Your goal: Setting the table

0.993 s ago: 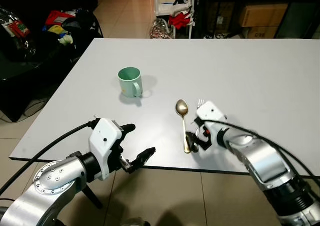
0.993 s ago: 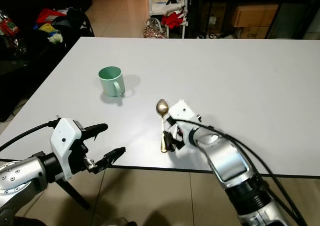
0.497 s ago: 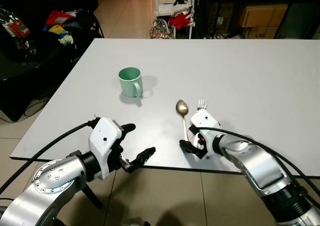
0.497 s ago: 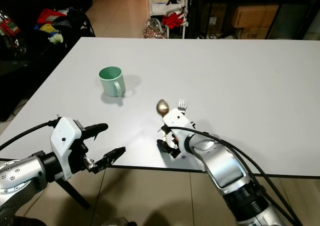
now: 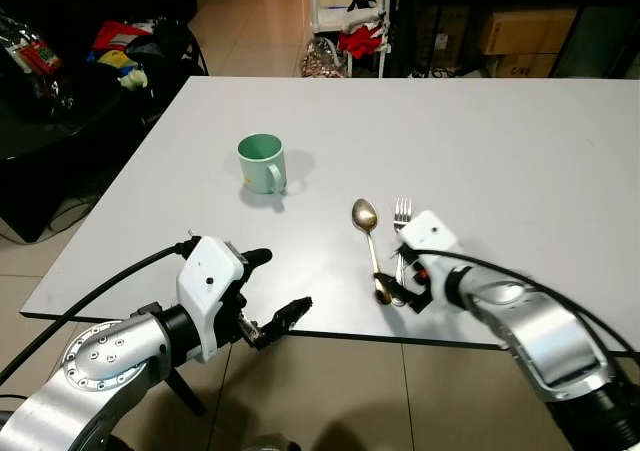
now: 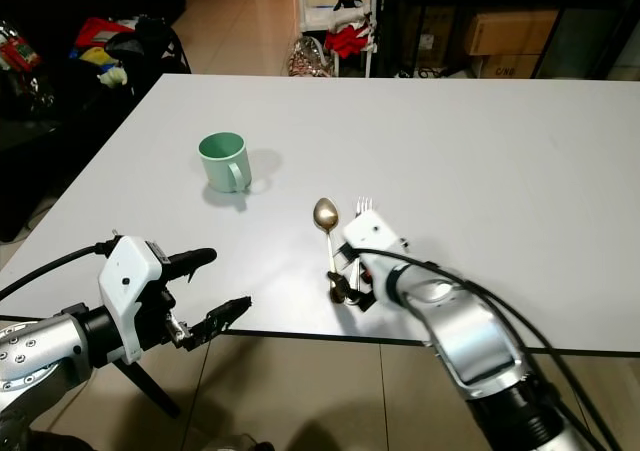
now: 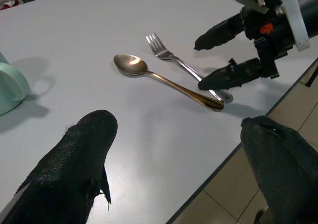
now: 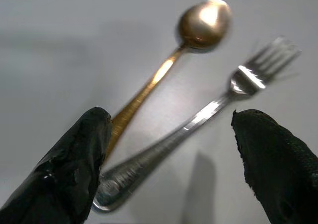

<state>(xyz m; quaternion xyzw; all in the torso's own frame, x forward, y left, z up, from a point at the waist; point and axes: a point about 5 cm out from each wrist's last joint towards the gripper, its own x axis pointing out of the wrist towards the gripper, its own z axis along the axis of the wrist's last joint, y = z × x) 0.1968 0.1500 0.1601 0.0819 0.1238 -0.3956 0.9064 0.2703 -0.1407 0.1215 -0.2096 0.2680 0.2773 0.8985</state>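
My left gripper (image 5: 268, 289) hangs spread and empty just off the table's (image 5: 520, 151) near edge. My right gripper (image 7: 223, 55) sits low over the near edge, fingers parted and holding nothing, straddling the handle ends of the spoon (image 8: 164, 70) and fork (image 8: 198, 119), which meet in a V between its tips. To do this well, I'd judge I should nudge one handle only, parallel to the other. Beyond and to the left stands the green mug (image 5: 261, 163).

cardboard boxes (image 5: 523, 29) far right | white rack (image 5: 347, 11) | clutter (image 5: 125, 51) far left
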